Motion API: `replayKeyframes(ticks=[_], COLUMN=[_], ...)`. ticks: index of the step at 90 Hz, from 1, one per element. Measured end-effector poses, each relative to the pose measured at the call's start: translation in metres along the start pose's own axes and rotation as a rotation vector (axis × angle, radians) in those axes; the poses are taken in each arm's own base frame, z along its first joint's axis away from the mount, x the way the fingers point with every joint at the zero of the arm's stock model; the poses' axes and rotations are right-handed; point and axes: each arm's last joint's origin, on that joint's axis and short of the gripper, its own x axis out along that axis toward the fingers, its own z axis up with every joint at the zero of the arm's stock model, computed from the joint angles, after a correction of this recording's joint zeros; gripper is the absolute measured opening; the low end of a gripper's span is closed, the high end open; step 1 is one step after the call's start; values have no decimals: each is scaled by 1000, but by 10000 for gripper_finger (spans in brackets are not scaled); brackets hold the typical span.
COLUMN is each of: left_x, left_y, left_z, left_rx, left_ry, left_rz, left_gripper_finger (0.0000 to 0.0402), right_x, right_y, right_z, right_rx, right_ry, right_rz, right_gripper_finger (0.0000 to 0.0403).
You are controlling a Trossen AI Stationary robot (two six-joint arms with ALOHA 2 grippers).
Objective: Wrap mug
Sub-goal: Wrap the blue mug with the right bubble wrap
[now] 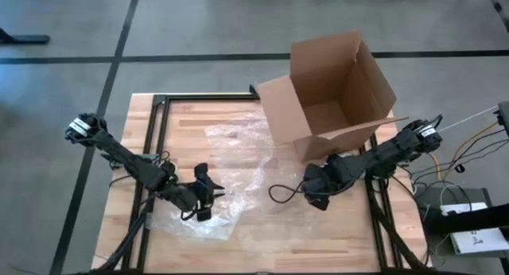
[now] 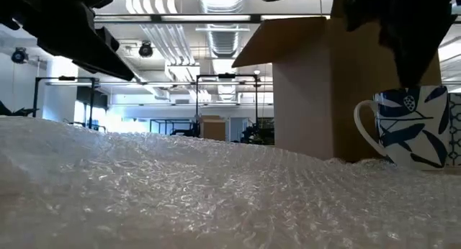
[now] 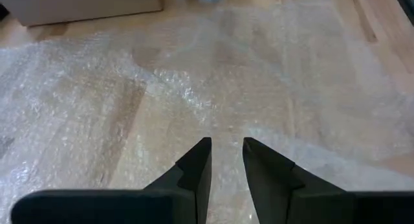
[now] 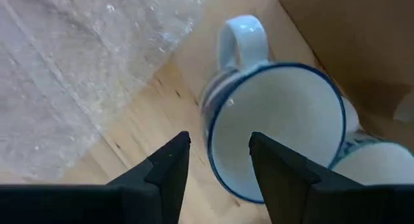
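Seen from above: a wooden table (image 1: 262, 239) with a sheet of bubble wrap (image 1: 231, 160) spread across its middle and lower left. An open cardboard box (image 1: 334, 92) standing at upper right of the table. Left gripper (image 1: 205, 197) low at the sheet's lower left edge, right gripper (image 1: 316, 193) right of centre, just in front of the box. Mug hidden here beneath the right arm.

Seen from table height: bubble wrap (image 2: 180, 195) filling the foreground, lying flat and unfolded. At far right, a white mug (image 2: 407, 127) with dark blue leaf pattern, upright, handle toward the frame's left, standing at the sheet's far edge in front of the box (image 2: 310, 91). Dark arm parts above the mug at upper right; another dark arm at upper left.

From the left wrist: left gripper (image 3: 226, 156) with fingers a narrow gap apart, holding nothing, poised over the wrap (image 3: 194, 88).

From the right wrist: right gripper (image 4: 218, 149) with fingers spread to a moderate gap, straddling the near rim of the mug (image 4: 275, 120), one finger outside the wall, one over the empty interior. Contact not clear; no firm clamp visible. Mug on bare wood, beside the wrap (image 4: 71, 68) rather than on it.

Judged progress: very early. Sheet laid out, mug not yet placed on it, no folding or wrapping begun. Left to do: grasp, move onto the sheet, fold wrap around.
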Motion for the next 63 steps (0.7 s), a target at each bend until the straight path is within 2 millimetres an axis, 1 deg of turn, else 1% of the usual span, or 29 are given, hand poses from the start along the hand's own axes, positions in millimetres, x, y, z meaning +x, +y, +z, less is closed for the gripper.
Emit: replayKeyframes(ticks=[13,28,38,54,63], left_x=[0,0,0,0,0], left_y=[0,0,0,0,0], left_z=[1,1,1,1,1], left_rx=[-4,-6,-7,-1,-1], left_ry=[-5,-7,-8,-13,-23], left_rz=[-2,-3,-3,6,27], left_gripper_finger=[75,75,75,75,75], right_x=[9,28,36,40,39], right_y=[0,-2,-3,-3,-4], right_z=[0,-2,-4,-5,-5], right_rx=[8,38,42,49,33], right_ry=[-1,-4,-4,-1,2], right_rz=[12,13,11,13,5], right_gripper_finger=[120,92,69,16,9])
